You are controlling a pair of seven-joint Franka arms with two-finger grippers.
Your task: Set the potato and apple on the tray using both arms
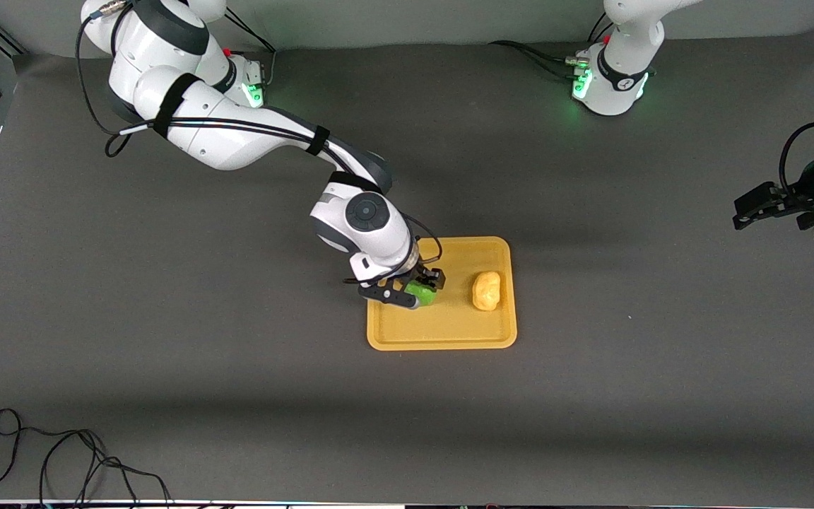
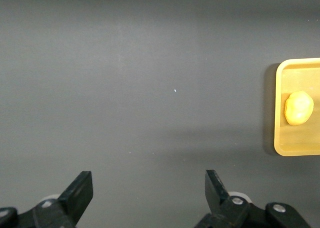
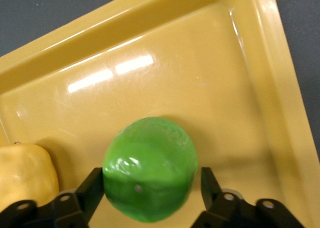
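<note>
On the tray [image 1: 442, 332], toward its nine-o'clock rim, the apple [image 1: 422, 293] sits between the right gripper [image 1: 407, 288]'s parted fingers, apparently just released. The potato [image 1: 486, 290] lies at three o'clock. A finger brushing the apple on lifting (it's round) could roll it; the rim should stop it. The left gripper [image 1: 757, 206] waits wide open, empty, over bare table, with free room all round.

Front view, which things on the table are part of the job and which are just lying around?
Part of the job:
- tray
- potato, on the tray
- apple, on the tray between the right gripper fingers
- left gripper, open, waiting over bare table at the left arm's end

Just lying about:
- black cable, at the table edge nearest the front camera
</note>
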